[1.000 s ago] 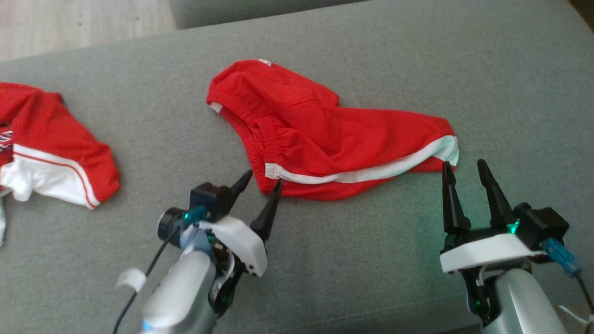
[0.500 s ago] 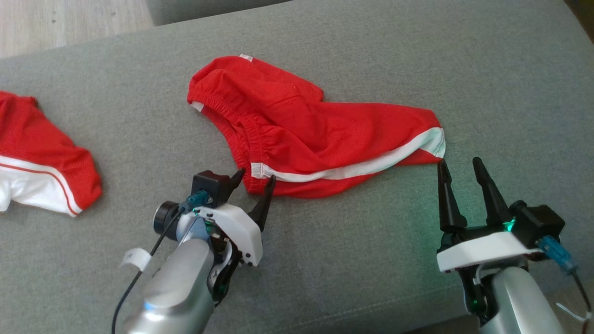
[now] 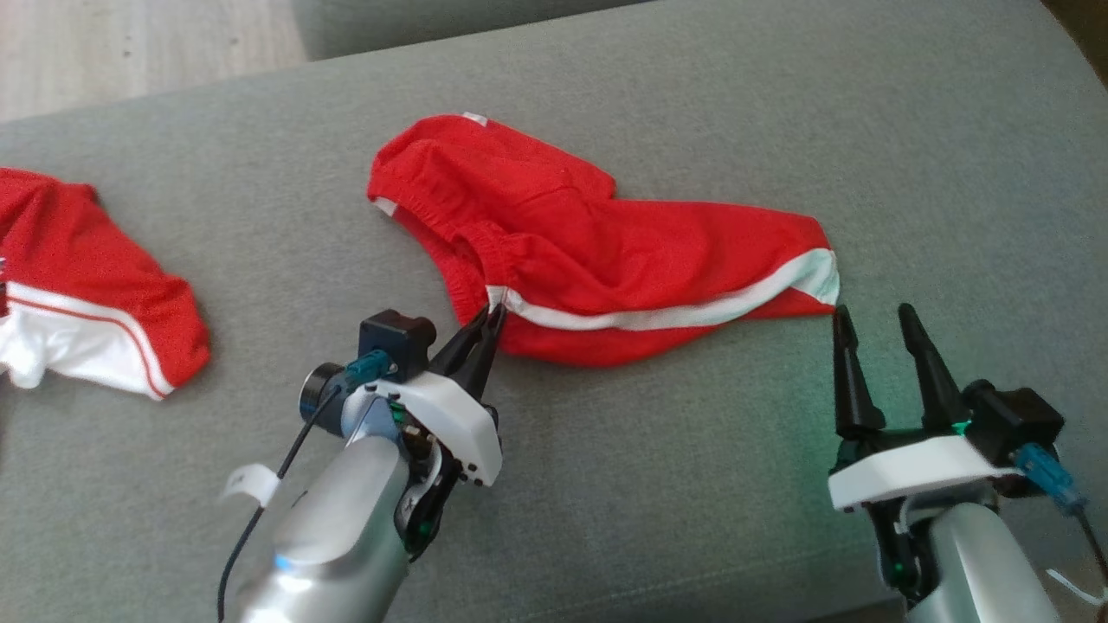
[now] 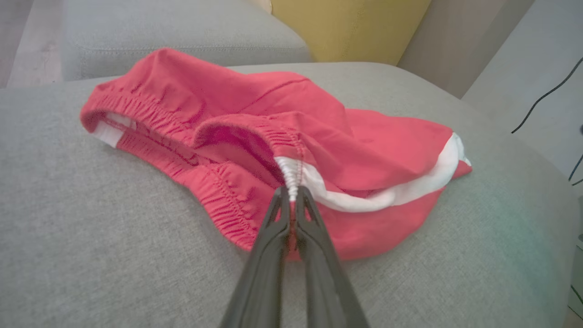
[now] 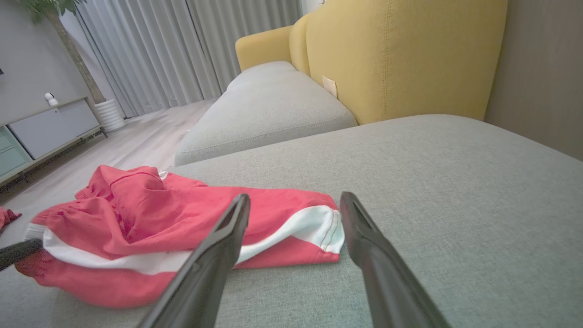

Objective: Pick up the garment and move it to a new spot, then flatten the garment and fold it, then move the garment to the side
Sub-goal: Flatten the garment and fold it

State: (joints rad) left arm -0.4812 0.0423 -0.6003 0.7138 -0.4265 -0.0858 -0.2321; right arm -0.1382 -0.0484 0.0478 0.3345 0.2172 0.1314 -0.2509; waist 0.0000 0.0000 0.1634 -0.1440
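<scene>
**Change since the prior frame:** the jaws of the left gripper [image 3: 494, 311], then spread either side of the waistband corner, are now pressed together on it. The right gripper [image 3: 872, 313] is as it was.

**1. Shorts [image 3: 623, 251].** Red sports knit with a gathered elastic waistband and a white side stripe. They lie crumpled at mid-cushion, with the waist gaping toward the left and the leg hem toward the right. The cloth is limp and creased and will probably sag and stretch once lifted.

**2. Left gripper.** Two long, dark, tapered jaws, clamped on the waistband where the white stripe meets it, as the left wrist view shows. The spot was likely chosen because the thick, seamed elastic gives a firmer pinch than a single layer.

**3. Right gripper.** The jaws are apart and empty. The tips are just beside the white hem corner and not touching it. It is probably staged to take that corner so that both arms carry the shorts spread out.

**4. Cushion [image 3: 779, 130].** Grey woven upholstery, broad and flat, bearing everything listed here.

**5. Second garment [image 3: 86, 294].** Red and white, bunched at the cushion's left edge. It lies well apart from the shorts, with nothing touching it.

**6. Sofa back [image 5: 401, 59].** Yellow and padded, beyond the cushion.

**Stage:** the pick-up is underway. One grip is made and the lift has not begun.
</scene>
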